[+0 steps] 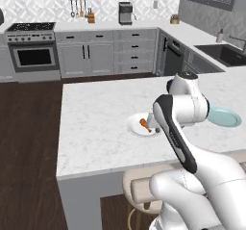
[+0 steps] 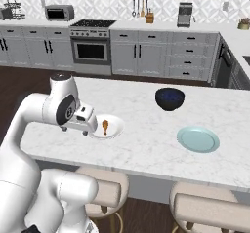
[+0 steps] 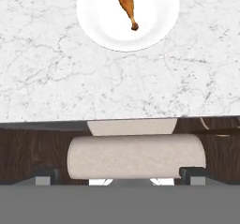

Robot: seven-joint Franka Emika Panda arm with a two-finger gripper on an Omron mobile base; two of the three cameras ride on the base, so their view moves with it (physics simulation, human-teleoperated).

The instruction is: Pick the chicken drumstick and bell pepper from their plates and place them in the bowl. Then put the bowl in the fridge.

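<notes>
Resting on a smooth round white plate (image 3: 154, 26), glossy tapered drumstick (image 3: 127, 3); fingers (image 3: 47, 175) spread apart.

you have the chicken drumstick (image 2: 105, 126) lying on 1 plate (image 2: 115, 129) near the island counter's (image 2: 146, 144) front edge; a second plate (image 2: 197, 139) sits to its right, a bowl (image 2: 169, 99) behind between them, stools (image 2: 205, 210) below.

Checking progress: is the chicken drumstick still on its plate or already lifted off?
On its plate. The chicken drumstick lies flat on the white plate, with the open claw well away from it.
</notes>
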